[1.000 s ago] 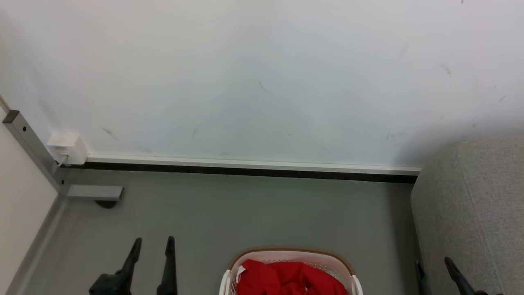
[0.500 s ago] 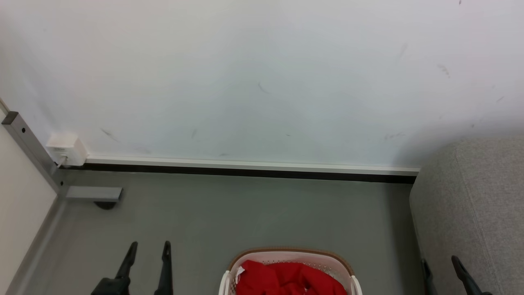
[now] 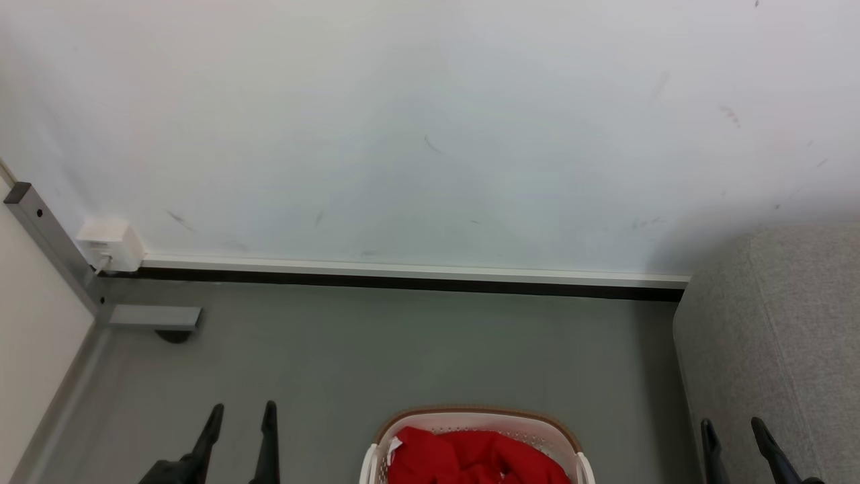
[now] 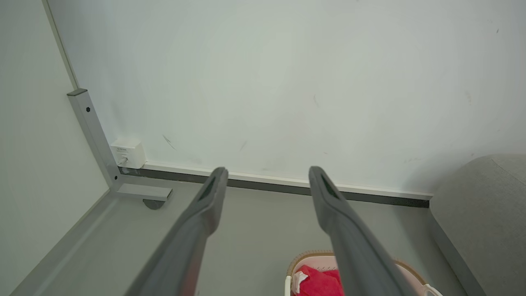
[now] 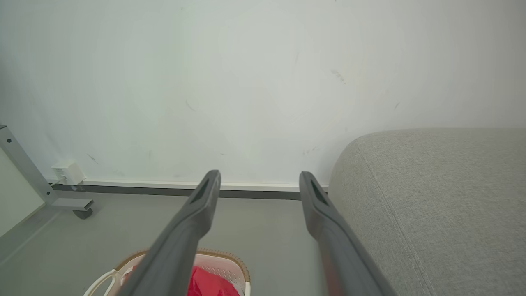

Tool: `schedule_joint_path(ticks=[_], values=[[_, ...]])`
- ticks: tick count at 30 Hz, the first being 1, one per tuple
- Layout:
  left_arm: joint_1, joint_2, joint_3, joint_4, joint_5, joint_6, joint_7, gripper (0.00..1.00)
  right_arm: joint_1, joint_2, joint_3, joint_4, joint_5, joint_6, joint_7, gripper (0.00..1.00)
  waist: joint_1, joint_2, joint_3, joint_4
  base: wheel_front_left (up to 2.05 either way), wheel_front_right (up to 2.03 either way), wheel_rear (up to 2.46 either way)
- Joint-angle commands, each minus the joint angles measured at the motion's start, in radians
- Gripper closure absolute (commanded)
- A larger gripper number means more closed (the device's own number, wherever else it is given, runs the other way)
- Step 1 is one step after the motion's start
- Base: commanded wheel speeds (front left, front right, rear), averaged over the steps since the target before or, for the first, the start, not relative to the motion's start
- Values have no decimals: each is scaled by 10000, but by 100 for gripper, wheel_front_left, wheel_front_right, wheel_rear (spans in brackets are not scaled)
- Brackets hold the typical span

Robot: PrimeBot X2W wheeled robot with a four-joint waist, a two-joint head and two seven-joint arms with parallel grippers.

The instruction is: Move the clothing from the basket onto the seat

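Observation:
The red clothing [image 3: 470, 457] lies bunched in the white basket [image 3: 478, 421] with the tan rim, on the floor at the bottom middle of the head view. A white label shows at its left edge. The grey seat [image 3: 786, 336] rises at the right. My left gripper [image 3: 242, 413] stands open to the left of the basket, holding nothing. My right gripper [image 3: 734, 427] is open in front of the seat's side. The left wrist view has the clothing [image 4: 322, 283] and basket [image 4: 306, 261] low between its fingers; the right wrist view has the basket [image 5: 224, 259], clothing [image 5: 209, 283] and seat [image 5: 444, 197].
A pale wall [image 3: 430, 134] with a dark baseboard closes the back. A grey metal post with a foot [image 3: 154, 316] and a white box [image 3: 107, 243] stand at the left corner. Grey floor [image 3: 416, 349] lies open between the basket and the wall.
The left gripper has sunk lower in the head view, and the right one has shifted a little rightward. The basket and clothing have stayed in place.

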Motion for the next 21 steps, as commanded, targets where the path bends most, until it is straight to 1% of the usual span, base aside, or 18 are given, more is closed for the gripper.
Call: schedule_joint_path(ticks=[1, 13, 21], values=[[-19, 39, 16, 17, -63, 15, -25, 0, 5, -75, -8, 19, 77, -21, -35, 0, 0, 0, -11, -5, 0, 0, 0], [-42, 39, -71, 48, -112, -24, -25, 0, -46, -111, 92, 59, 164, -21, -33, 0, 0, 0, 15, -72, 0, 0, 0], [-154, 37, -259, 66, -141, -5, -25, 0, -219, -171, 244, -24, 200, -21, -33, 0, 0, 0, 160, -310, 0, 0, 0]])
